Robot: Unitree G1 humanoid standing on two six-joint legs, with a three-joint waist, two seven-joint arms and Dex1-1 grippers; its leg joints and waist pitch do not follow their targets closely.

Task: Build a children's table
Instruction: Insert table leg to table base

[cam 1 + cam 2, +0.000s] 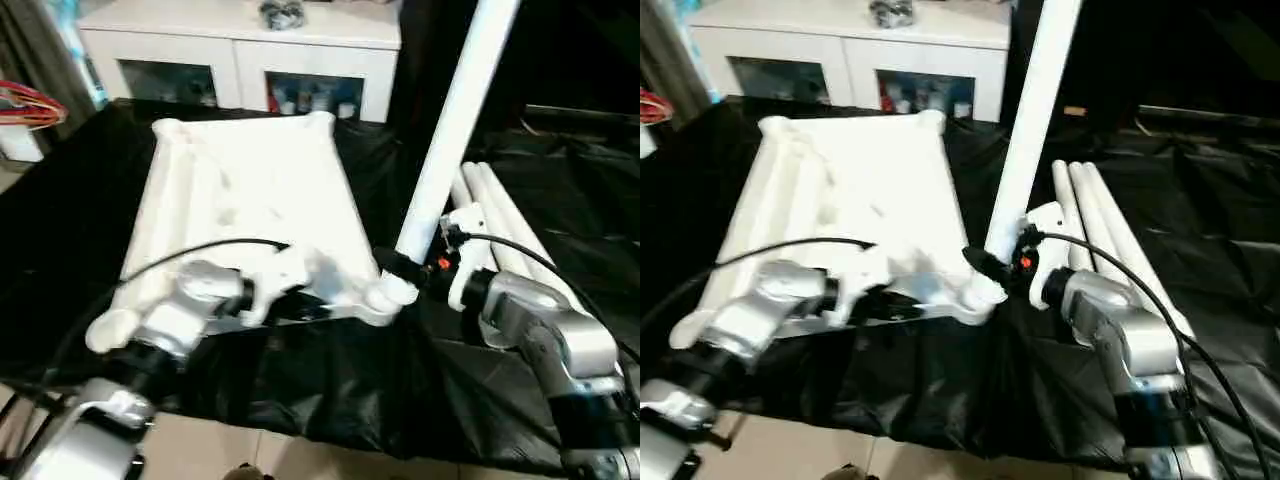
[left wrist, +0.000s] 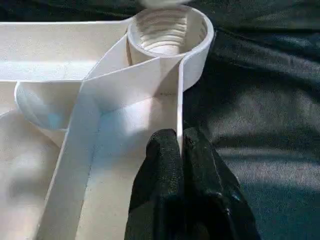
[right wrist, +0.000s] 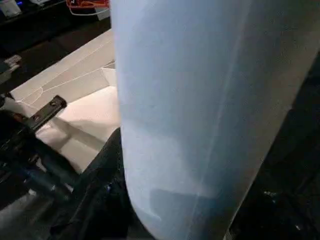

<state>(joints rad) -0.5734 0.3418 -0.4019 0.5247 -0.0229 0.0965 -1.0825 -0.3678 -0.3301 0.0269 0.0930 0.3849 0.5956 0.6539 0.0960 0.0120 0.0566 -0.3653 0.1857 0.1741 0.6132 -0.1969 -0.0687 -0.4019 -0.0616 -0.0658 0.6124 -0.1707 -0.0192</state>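
- The upturned table top is lying on the black cloth, before a white cabinet.
- The left gripper is pinching the top's near rim beside the near right corner socket.
- The right gripper is clasping a leg, standing it tilted over that socket.
- Spare legs are lying to the right.

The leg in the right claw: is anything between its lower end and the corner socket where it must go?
Nothing visible blocks it. The leg has its lower end right at the near corner socket, whose threaded opening looks free.
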